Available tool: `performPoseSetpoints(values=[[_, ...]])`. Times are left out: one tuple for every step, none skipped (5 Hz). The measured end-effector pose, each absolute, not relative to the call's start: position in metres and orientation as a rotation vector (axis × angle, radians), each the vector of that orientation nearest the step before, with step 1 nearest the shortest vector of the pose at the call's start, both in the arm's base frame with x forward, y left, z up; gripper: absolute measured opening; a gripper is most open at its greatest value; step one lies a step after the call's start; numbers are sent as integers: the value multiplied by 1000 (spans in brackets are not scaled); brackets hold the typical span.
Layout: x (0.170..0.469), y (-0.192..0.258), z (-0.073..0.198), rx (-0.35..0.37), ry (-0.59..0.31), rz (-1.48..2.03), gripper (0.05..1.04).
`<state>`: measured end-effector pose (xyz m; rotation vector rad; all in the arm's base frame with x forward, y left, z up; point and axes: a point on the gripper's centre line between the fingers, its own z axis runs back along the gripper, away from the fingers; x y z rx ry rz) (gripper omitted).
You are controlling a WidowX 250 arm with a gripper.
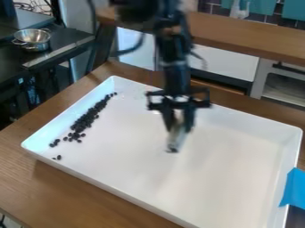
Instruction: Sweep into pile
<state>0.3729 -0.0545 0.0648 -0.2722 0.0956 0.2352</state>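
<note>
- Lying in a strip inside the tray (238,156), beside its left wall as viewed, are black bean-like pieces (88,118), a few loose toward the tray's near-left corner.
- They look light, hard and quick to roll; better nudged gently from the strip's ends than pinched.
- Gripper (173,143) hangs over the tray's middle, well apart from them; whether it is open, closed or gripping something, I cannot tell.

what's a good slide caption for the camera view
Robot arm above a white tray, with small dark bits strung out along one side.
</note>
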Motion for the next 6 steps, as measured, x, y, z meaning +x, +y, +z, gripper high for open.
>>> performPoseSetpoints(values=[[365,-106,56,-215,71,203,375],[361,-144,54,-181,25,181,375],[362,-161,47,-148,-9,155,420],[374,-153,33,-70,-46,205,724],[375,-153,43,-54,-26,216,980],[370,-140,71,-94,3,209,1001]])
